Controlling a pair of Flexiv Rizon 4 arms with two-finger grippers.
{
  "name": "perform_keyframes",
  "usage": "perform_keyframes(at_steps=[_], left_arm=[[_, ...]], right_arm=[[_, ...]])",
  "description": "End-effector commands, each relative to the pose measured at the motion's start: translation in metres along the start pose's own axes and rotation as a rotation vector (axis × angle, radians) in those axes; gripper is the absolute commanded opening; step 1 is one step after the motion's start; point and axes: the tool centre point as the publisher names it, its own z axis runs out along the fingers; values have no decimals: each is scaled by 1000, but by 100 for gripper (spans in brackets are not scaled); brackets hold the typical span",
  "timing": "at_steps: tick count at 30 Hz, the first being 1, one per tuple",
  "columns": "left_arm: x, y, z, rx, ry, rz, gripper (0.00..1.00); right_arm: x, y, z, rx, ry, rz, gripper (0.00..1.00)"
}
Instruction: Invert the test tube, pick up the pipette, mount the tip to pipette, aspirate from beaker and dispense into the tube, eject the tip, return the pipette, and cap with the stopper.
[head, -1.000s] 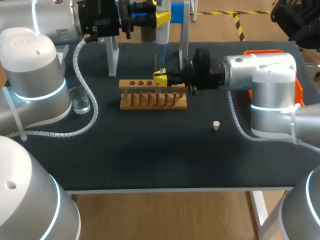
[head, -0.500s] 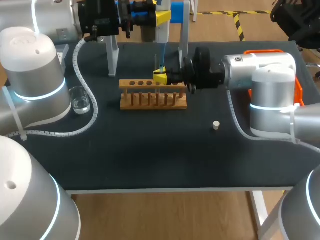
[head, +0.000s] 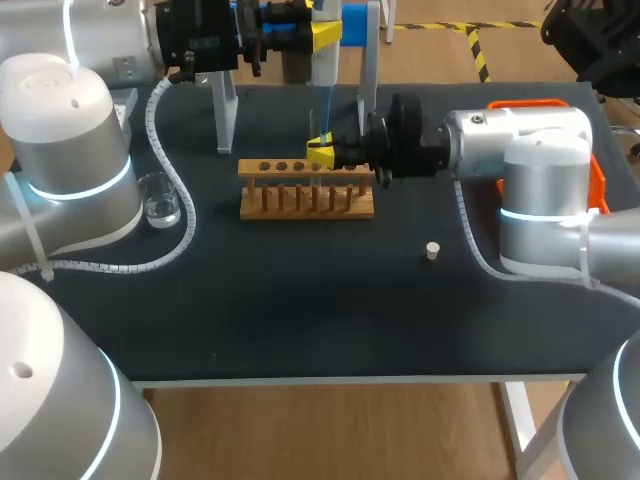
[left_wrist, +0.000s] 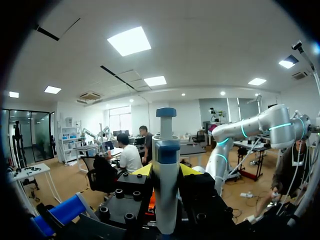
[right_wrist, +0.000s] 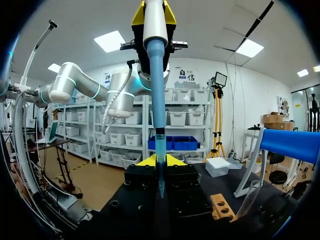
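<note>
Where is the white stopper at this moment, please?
In the head view the stopper stands alone on the table, right of the middle, in front and to the right of the wooden rack.

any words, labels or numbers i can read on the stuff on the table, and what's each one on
None can be read: no print shows on the pipette, test tube, wooden rack, beaker or stopper.
</note>
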Motion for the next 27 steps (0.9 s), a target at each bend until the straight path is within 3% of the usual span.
perform_keyframes(at_steps=[1,27], left_arm=[[1,2,-1,3,1,0,0],[1,2,-1,3,1,0,0]], right_arm=[[0,3,-2,-5,0,2,0],[-4,16,-1,-21,3,4,0]])
